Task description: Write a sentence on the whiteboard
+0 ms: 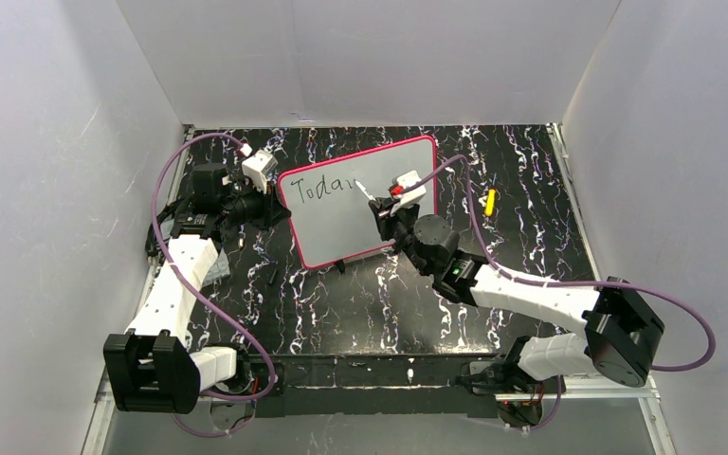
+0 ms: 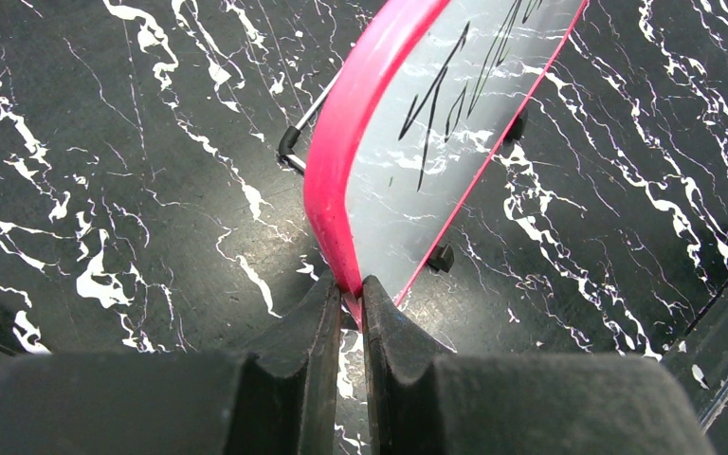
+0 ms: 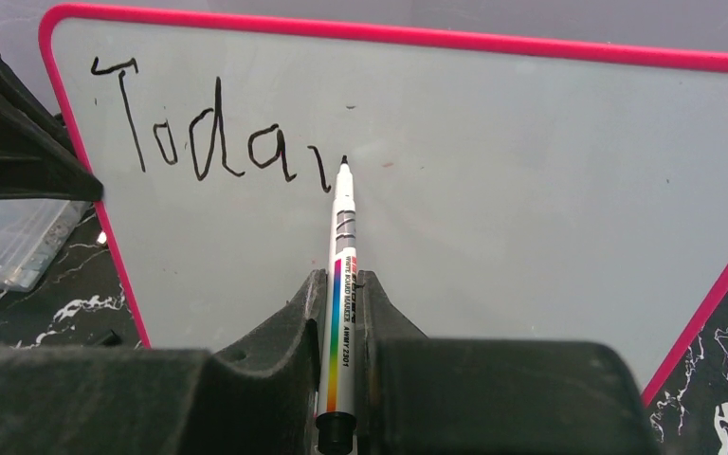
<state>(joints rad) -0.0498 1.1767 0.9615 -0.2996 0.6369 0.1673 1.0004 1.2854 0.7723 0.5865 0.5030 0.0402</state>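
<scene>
1. The whiteboard point(image 1: 346, 227) stands propped at the back middle of the counter point(image 1: 341, 313). Its long axis runs left to right, angled toward the back right corner, and its written face is toward the near edge.
2. The sentence point(image 3: 199, 142) reads "Toda" plus one more stroke, running along the top edge from the left corner.
3. The left fingers point(image 2: 315, 327) are almost together, pinching the pink frame at the board's left edge.
4. The right fingers point(image 3: 296, 318) are closed narrowly on a marker point(image 3: 343, 237). Its tip points at the board, just right of the last stroke.
</scene>
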